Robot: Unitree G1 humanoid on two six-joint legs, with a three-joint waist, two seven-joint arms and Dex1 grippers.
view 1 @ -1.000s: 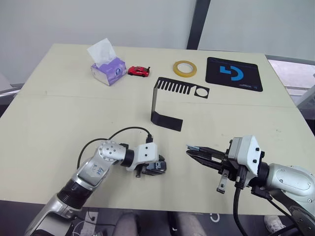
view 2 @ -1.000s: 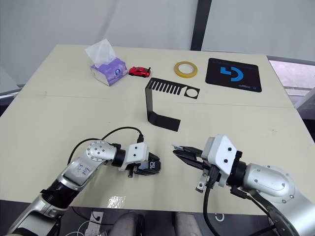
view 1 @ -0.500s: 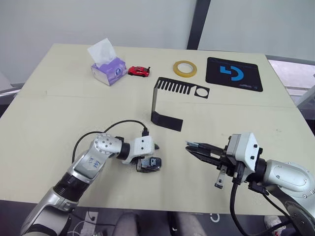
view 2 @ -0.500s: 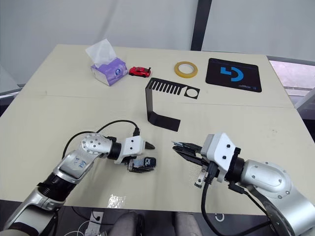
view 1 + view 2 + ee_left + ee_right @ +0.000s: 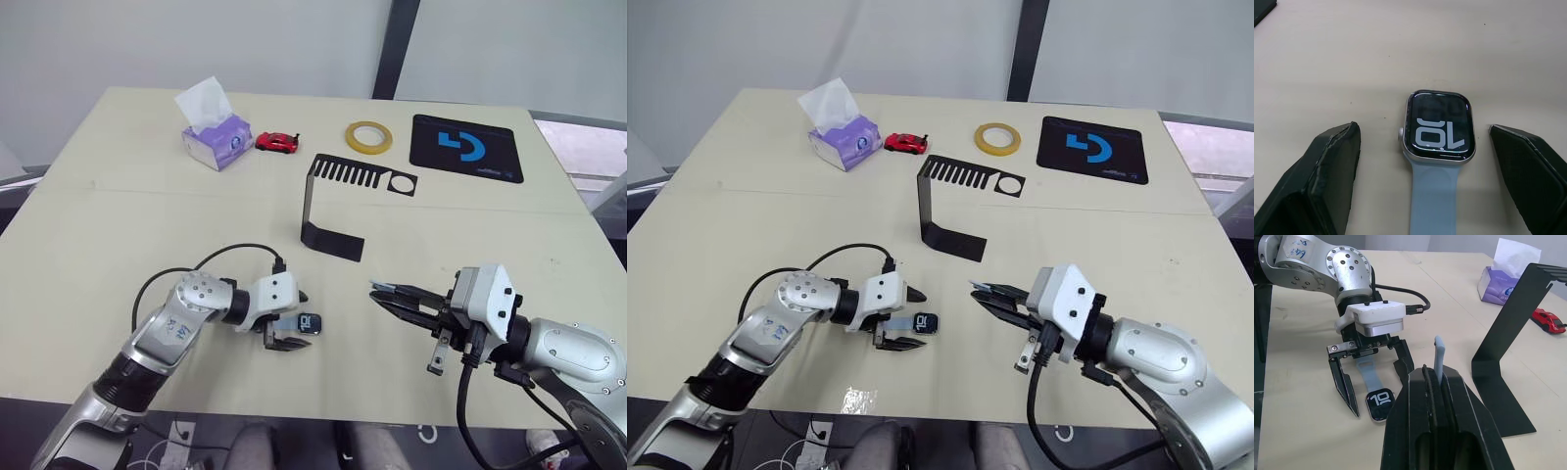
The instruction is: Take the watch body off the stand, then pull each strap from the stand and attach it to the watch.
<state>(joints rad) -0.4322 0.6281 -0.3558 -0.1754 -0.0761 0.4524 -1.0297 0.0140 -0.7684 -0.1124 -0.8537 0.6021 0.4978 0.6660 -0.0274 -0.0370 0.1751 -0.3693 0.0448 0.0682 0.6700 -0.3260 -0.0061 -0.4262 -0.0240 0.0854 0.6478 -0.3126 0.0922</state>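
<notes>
1. Left eye view: the watch body (image 5: pixel 311 322) is lying on the worktop (image 5: pixel 118 235), off the stand (image 5: pixel 338 201).
2. Left wrist view: the left tool (image 5: pixel 1425 161) is spreading around it, one strap (image 5: pixel 1432 200) attached.
3. Right wrist view: the right tool (image 5: pixel 1434 377) is pinching the second strap (image 5: pixel 1439 357); soft and light, it is likely best gripped near its end.

Left gripper (image 5: pixel 291 331) jaws opened, released watch body (image 5: pixel 311 321).
</notes>
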